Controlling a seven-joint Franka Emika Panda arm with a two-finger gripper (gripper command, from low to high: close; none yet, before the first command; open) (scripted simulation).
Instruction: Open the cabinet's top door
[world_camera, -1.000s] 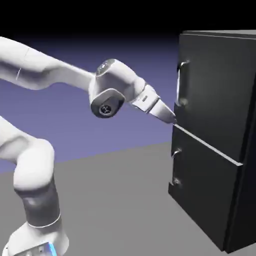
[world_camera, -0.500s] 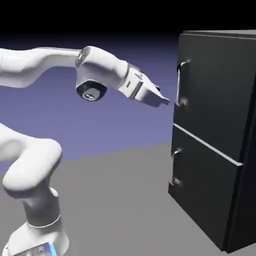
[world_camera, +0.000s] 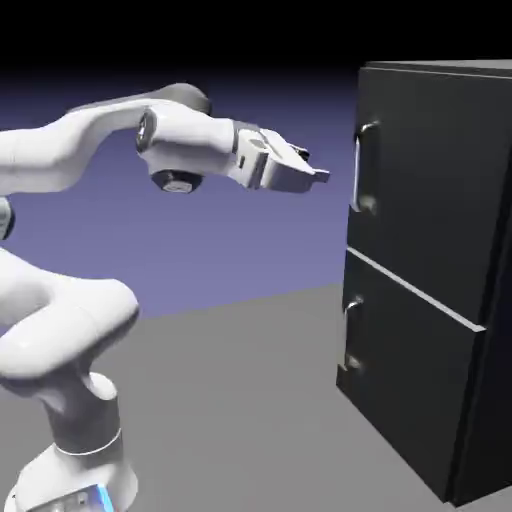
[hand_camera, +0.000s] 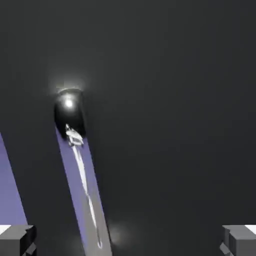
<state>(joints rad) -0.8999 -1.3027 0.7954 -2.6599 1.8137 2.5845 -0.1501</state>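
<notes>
- Before the left edge of the tall matte-black cabinet's (world_camera: 490, 400) upper panel, the grey two-finger gripper (world_camera: 318, 175) hangs just short of the long silver bar handle (world_camera: 357, 170), apart from it in the exterior view.
- Half a second ago its tips pointed down toward the handle's lower end; now they are higher, drawn slightly back to the exterior view's left, and the hand is nearly level.
- A second ago they were lower still, by the left end of the thin pale seam (world_camera: 415, 290).
- Its fingers are spread wide, with nothing pinched between them.
- In the hand view the handle slants left of the middle, nearer the left-hand tip.
- The top door, a large flat black panel (world_camera: 440, 180), is shut above the seam, unchanged.
- Below, the shorter black panel (world_camera: 410, 390) with its small metal handle (world_camera: 347, 335) is unchanged too.
- The white arm's (world_camera: 60, 150) wrist has shifted to the exterior view's left.
</notes>
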